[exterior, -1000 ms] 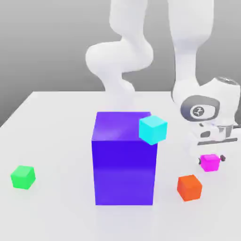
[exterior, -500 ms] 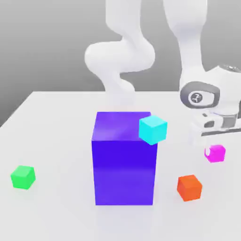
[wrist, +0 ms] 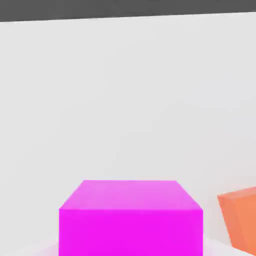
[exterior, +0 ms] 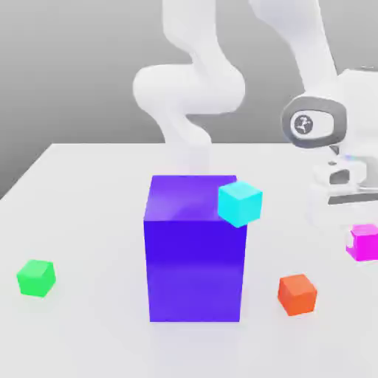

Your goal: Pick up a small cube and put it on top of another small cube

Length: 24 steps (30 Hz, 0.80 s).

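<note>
While no writing shows | magenta cube [exterior: 363, 243] off table [exterior: 88, 214], under hand

A flat, matte white table [exterior: 88, 221] is seen in the exterior view, with its far edge running straight across the picture and its left edge slanting toward the near corner. Behind it a plain grey backdrop [exterior: 66, 66] is shown, paler toward the top and darker toward the table's far edge. Soft, even light is cast, and only faint shadows are laid on the surface. In the hand view the same white tabletop [wrist: 125, 90] is bounded by a dark grey band [wrist: 125, 7].
</note>
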### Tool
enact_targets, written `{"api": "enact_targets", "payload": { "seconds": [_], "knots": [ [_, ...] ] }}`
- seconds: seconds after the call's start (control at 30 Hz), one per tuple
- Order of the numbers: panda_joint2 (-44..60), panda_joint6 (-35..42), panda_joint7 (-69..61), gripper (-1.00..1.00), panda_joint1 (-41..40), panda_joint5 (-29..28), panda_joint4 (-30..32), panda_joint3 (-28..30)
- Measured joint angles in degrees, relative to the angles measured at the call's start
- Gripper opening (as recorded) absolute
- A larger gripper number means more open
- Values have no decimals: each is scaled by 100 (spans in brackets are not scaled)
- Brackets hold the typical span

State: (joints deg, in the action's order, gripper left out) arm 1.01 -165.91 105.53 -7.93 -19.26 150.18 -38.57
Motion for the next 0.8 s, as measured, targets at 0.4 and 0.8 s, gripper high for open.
{"api": "enact_targets", "payload": {
  "seconds": [0.4,0.8],
  "knots": [
    [-283,231,2269,-100,-2390,-232,-789,1367],
    [-761,529,4196,-100,-4602,837,-1051,2580]
  ]
}}
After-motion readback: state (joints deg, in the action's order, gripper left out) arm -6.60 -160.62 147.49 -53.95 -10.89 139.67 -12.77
